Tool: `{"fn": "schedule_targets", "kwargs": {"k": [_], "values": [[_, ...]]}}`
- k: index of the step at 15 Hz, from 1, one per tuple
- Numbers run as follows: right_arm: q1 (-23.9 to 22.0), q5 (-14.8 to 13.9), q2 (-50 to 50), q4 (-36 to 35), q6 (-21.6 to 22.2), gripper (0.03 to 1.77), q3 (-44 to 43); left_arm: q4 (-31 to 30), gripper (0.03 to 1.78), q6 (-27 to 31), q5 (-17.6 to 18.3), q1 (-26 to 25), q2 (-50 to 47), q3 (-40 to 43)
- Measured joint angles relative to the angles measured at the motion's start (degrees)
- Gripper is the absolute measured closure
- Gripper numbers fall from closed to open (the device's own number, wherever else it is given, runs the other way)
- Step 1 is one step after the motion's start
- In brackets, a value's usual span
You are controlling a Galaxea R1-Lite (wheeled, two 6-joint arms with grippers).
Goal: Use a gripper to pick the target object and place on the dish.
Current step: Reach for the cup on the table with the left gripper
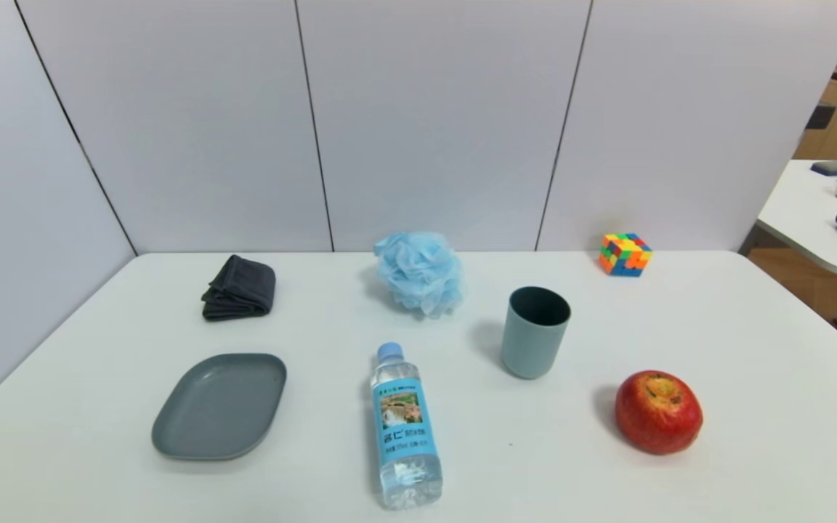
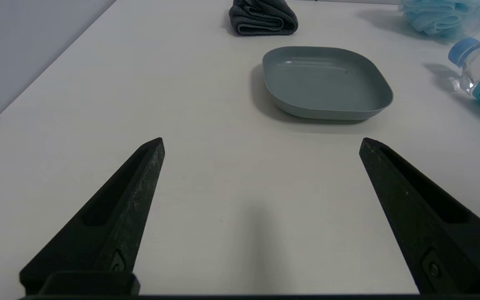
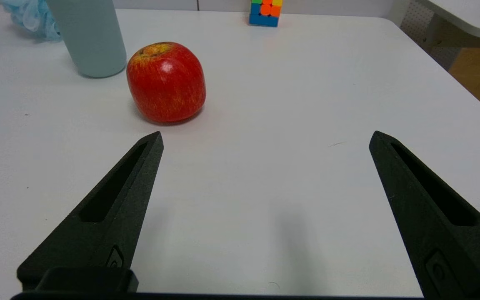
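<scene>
The blue-green cup (image 1: 535, 332) stands upright right of the table's centre; its lower wall (image 3: 90, 37) also shows in the right wrist view, behind the apple. The grey-blue dish (image 1: 221, 405) lies empty at the front left, and shows in the left wrist view (image 2: 326, 81) too. Neither arm shows in the head view. My left gripper (image 2: 261, 143) is open over bare table short of the dish. My right gripper (image 3: 265, 139) is open over bare table, the apple just beyond one fingertip. Nothing lies between either pair of fingers.
A water bottle (image 1: 404, 428) lies between dish and cup. A red apple (image 1: 658, 411) sits front right of the cup. A blue bath pouf (image 1: 420, 272), a folded dark cloth (image 1: 240, 288) and a colour cube (image 1: 625, 254) line the back. White panels wall the table.
</scene>
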State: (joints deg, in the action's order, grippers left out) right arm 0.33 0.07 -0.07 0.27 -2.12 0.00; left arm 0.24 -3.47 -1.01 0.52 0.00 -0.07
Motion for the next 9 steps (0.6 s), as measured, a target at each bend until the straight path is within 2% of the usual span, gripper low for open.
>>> {"fn": "schedule_targets", "kwargs": {"k": [9], "values": [[0.0, 0.0, 0.0, 0.0, 0.0, 0.09, 0.0, 0.0, 0.12, 0.0, 0.0, 0.0, 0.0, 0.0]]}}
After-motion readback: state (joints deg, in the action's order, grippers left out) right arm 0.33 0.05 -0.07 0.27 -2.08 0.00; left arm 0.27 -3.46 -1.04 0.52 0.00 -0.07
